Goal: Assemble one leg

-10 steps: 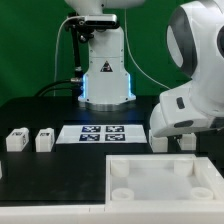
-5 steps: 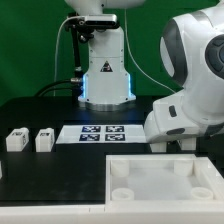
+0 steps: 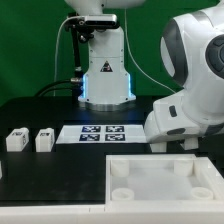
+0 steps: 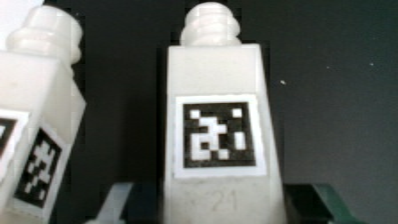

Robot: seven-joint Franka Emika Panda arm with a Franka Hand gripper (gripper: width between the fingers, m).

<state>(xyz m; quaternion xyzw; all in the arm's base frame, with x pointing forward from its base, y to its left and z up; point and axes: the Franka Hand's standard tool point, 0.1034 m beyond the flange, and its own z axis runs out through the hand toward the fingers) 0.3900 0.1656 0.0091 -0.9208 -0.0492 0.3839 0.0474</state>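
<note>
One leg point(image 4: 217, 120) amid pincer point(image 4: 228, 205) | neighbour leg point(image 4: 39, 100) cropped | grip closed

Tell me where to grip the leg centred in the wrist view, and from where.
Grip the leg across its flat side walls, on the squarish body by the tag, not the narrow ribbed peg. Approach facing the tagged side, where the gripper has closed on it; the neighbouring leg sits close.
</note>
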